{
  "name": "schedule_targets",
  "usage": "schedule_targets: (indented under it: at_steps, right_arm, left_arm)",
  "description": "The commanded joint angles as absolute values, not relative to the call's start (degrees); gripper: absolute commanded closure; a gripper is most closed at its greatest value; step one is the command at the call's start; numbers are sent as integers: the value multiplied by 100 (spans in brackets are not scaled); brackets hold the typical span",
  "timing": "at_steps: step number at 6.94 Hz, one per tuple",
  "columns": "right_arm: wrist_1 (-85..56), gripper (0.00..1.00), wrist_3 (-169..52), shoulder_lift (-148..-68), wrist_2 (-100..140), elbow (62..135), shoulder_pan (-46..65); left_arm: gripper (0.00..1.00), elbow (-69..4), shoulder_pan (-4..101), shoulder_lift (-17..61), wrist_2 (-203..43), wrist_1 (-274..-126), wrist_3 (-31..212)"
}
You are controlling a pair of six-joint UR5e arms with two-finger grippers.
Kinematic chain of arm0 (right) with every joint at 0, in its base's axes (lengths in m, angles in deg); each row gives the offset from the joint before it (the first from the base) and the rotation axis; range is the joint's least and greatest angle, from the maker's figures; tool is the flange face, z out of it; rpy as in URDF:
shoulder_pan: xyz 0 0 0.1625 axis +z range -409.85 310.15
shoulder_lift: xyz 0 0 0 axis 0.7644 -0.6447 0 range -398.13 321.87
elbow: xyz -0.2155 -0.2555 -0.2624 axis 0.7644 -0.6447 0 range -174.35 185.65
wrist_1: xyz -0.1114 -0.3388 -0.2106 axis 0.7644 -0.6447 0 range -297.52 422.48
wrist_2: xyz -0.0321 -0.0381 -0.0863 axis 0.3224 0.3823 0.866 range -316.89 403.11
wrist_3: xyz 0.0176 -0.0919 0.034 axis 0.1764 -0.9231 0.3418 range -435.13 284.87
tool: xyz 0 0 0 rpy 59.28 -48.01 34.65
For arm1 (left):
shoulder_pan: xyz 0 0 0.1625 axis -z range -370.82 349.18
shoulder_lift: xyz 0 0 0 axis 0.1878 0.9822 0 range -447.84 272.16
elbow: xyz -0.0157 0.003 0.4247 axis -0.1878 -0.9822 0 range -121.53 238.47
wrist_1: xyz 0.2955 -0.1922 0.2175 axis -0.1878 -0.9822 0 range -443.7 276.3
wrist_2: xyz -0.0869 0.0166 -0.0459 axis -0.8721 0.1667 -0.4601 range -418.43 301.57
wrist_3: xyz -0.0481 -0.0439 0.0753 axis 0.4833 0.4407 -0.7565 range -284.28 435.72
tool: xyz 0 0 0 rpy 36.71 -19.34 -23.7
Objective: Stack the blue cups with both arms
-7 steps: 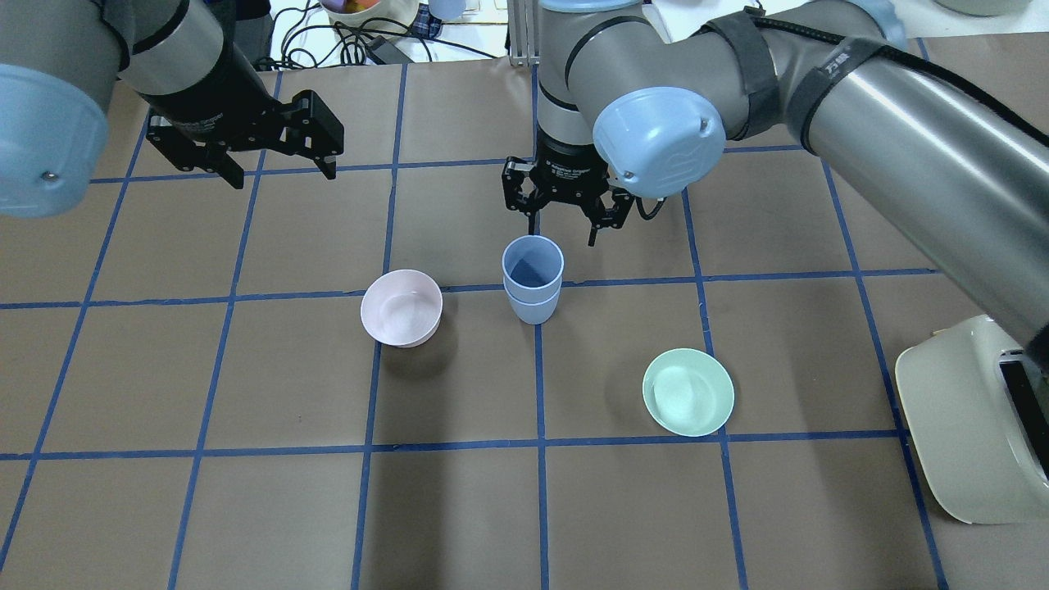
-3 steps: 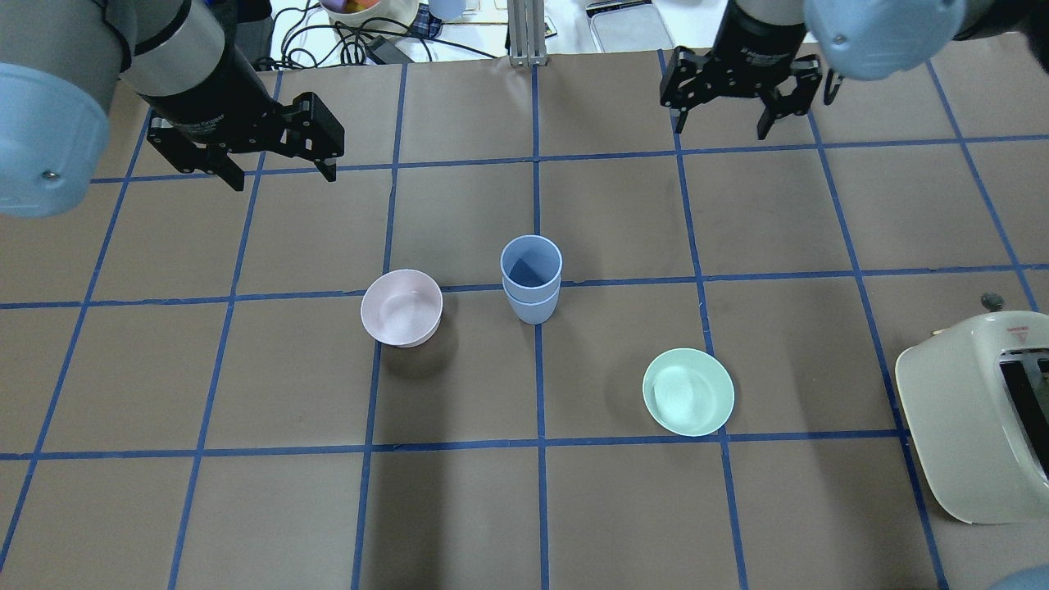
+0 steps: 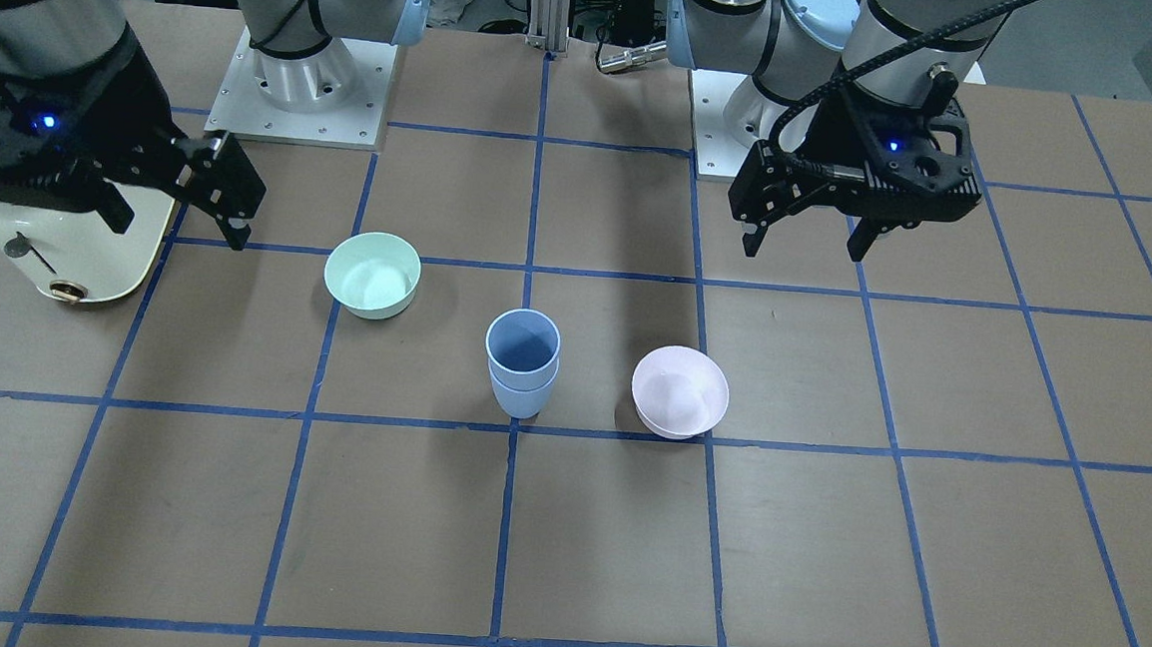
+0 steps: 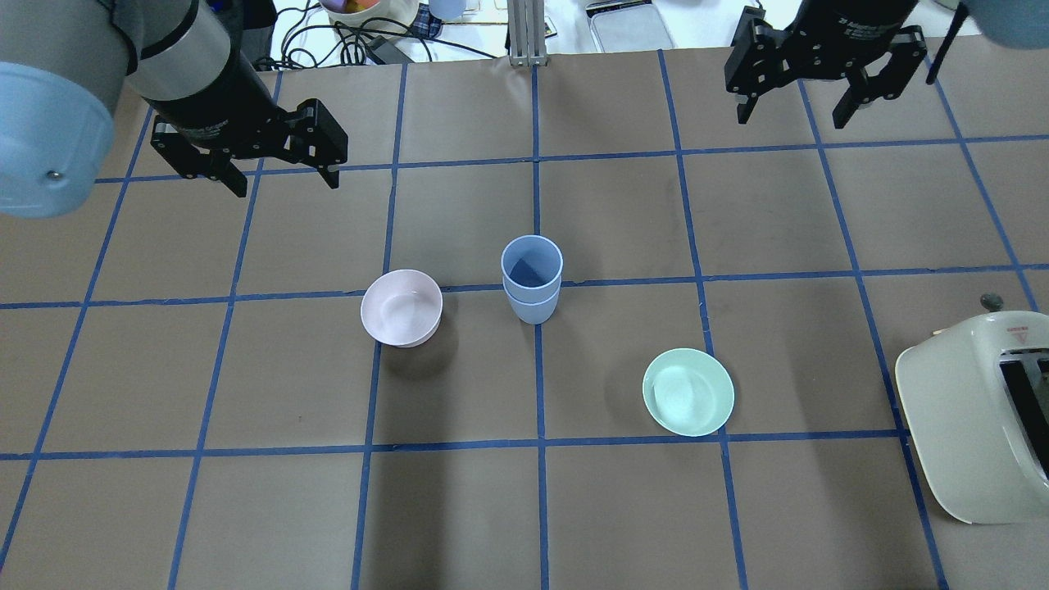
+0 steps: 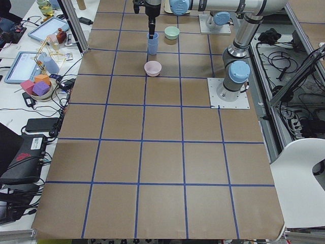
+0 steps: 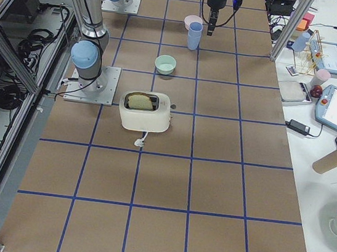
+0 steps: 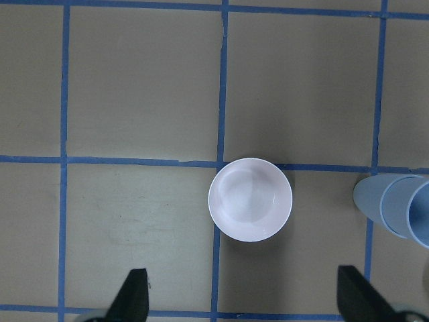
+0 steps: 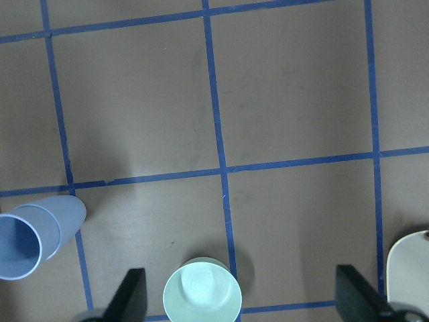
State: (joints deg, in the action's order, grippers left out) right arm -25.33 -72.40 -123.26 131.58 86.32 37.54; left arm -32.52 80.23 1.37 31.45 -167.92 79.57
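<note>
1. Cups: your two blue cups (image 4: 532, 283) stand nested upright, one inside the other, between the grippers and well apart from both
2. Left gripper (image 4: 285, 184): fingers spread, holding nothing; the pink bowl (image 4: 401, 307) lies nearer it than the cups do
3. Right gripper (image 4: 792, 120): fingers spread, empty; you'll see the cups off to its left, with the mint-green bowl (image 4: 687, 392) beside them
</note>
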Motion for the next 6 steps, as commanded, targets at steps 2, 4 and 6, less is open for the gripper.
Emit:
schedule_targets:
  at_steps: [2, 4, 6]
  right_arm:
    - [-2286, 0, -7311, -12523, 13179, 8660, 3777]
    - [-2286, 0, -7319, -12514, 13179, 8660, 3751]
    - [-2294, 0, -7311, -12514, 13179, 8668, 3777]
  left_arm:
    - [0, -3258, 8032, 137, 3140, -16808, 7958]
    - [0, -3250, 8041, 163, 3148, -16808, 7958]
    - [0, -3032, 8041, 285, 3157, -17104, 8037]
